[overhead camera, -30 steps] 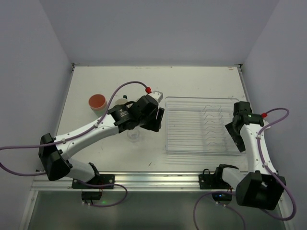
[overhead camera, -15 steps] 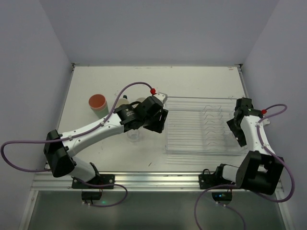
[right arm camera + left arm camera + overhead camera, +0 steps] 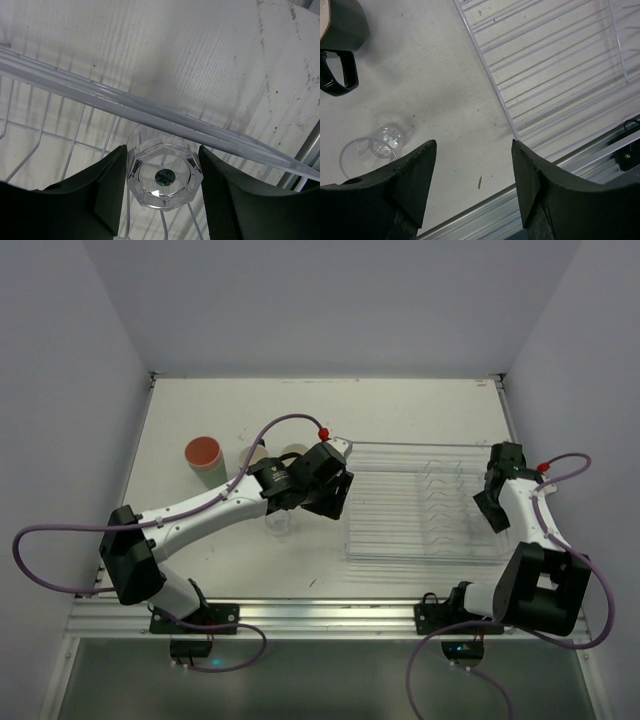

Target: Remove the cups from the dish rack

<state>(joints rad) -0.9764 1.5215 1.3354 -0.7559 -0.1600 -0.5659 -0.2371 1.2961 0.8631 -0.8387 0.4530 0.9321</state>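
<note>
The see-through dish rack (image 3: 400,540) lies at the right of the table. A clear glass (image 3: 164,175) stands upside down inside it by the right wall, base toward the right wrist camera. My right gripper (image 3: 162,150) is closed on this glass, a finger against each side; in the top view it (image 3: 492,502) sits at the rack's right edge. My left gripper (image 3: 474,145) is open and empty above bare table just left of the rack (image 3: 560,65); in the top view it (image 3: 336,502) hovers at the rack's left edge.
On the table left of the rack stand a pink tumbler (image 3: 204,453), a clear glass (image 3: 279,523) also in the left wrist view (image 3: 370,152), and a black handled mug (image 3: 337,30). A pale cup (image 3: 291,452) peeks out behind the left arm. The table's metal front rail (image 3: 560,165) is close.
The left gripper has moved right, toward the rack's left edge. The right arm has swung its elbow in and the gripper has shifted slightly back along the rack's right edge.
</note>
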